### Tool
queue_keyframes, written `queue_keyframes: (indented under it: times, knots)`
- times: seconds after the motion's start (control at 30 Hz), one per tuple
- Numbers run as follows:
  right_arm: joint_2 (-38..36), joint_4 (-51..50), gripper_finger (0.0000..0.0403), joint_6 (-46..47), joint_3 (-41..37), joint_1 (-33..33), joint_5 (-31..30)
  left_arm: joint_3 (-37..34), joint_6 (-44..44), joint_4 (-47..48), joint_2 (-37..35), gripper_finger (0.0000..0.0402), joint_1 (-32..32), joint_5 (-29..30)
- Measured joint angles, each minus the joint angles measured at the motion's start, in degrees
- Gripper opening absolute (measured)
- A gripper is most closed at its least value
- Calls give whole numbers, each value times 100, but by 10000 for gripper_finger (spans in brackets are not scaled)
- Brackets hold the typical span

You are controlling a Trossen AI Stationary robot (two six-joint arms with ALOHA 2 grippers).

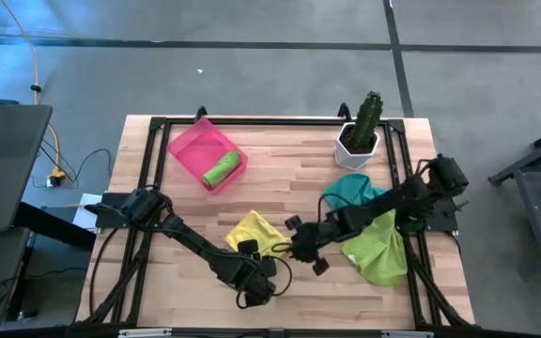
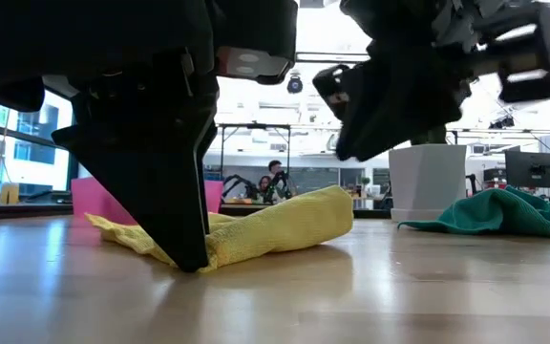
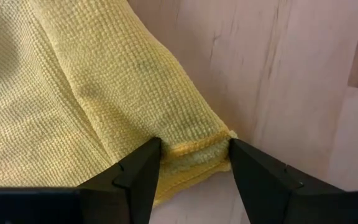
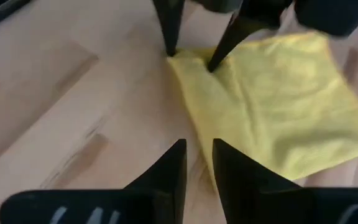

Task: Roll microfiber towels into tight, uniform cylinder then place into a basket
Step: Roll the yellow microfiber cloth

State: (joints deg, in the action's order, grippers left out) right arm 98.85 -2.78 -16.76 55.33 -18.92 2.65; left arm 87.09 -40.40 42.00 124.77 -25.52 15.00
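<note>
Down at the table, the left gripper (image 3: 194,163) has its jaws set on either side of a folded corner of the yellow towel (image 3: 73,93), the fabric filling the space between them, not yet clamped; just beyond, the right gripper (image 4: 199,163) hovers with jaws slightly apart and nothing between them, the towel's edge directly ahead of its tips.

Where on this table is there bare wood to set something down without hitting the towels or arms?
Bare wood lies between the pink basket and the cactus pot. It is crowded around the yellow towel, where the left hand and right hand meet, and at right by the teal towel and green towel.
</note>
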Motion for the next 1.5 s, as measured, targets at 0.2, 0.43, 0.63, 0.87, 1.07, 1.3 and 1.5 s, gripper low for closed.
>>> queue_keyframes:
  times: [0.2,0.43,0.63,0.87,1.07,1.3,1.5]
  knots:
    - [352,177,129,-7,0,-71,-251,-2,-43,2,0,184,-3,-2]
    - [616,343,187,-28,0,24,-696,-4,-52,4,0,184,-4,-8]
    - [914,527,193,-28,1,201,-550,-4,-57,7,0,184,-4,-17]
    - [1145,783,193,-30,22,297,-497,-7,-98,11,0,184,-4,-22]
    - [1158,704,175,209,24,390,-450,36,-54,44,-34,184,-16,-20]
    - [1164,553,87,872,31,554,-574,511,309,743,28,184,-137,173]
    - [1162,496,9,1323,26,659,-327,693,123,1323,17,184,-284,259]
